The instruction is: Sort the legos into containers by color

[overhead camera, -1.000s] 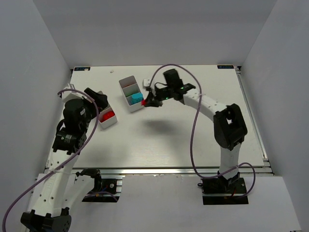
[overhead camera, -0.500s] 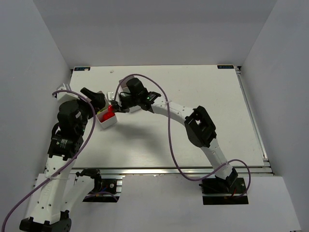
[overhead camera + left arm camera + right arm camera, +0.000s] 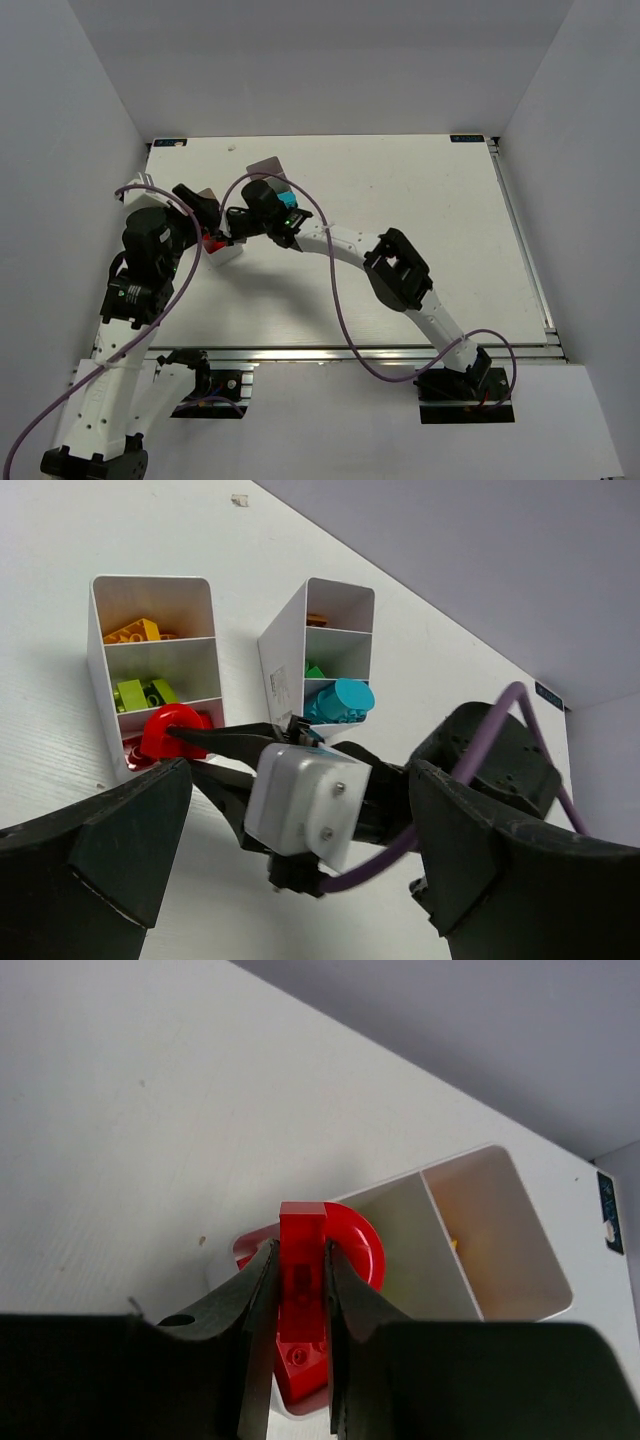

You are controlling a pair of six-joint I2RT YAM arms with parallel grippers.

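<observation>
My right gripper [image 3: 300,1255] is shut on a red lego [image 3: 303,1222], a flat piece with a rounded side. It hangs over the end compartment of the left container [image 3: 497,1260], where another red brick [image 3: 300,1372] lies. In the top view the right gripper [image 3: 222,236] reaches far left with the red lego [image 3: 212,240] at that container [image 3: 233,254]. The left wrist view shows this container [image 3: 98,650] holding yellow [image 3: 133,632] and lime [image 3: 140,692] legos. The second container [image 3: 282,655] holds green and teal [image 3: 340,700] legos. My left gripper [image 3: 300,780] is open and holds nothing.
The right arm [image 3: 345,248] stretches across the table's middle, and its purple cable [image 3: 335,300] loops over the near part. The left arm [image 3: 150,250] stands close beside the left container. The second container [image 3: 264,163] is partly hidden behind the right wrist.
The right arm has swung left from the second container to the left container, carrying the red lego. The left arm has barely shifted and its gripper stays open.
</observation>
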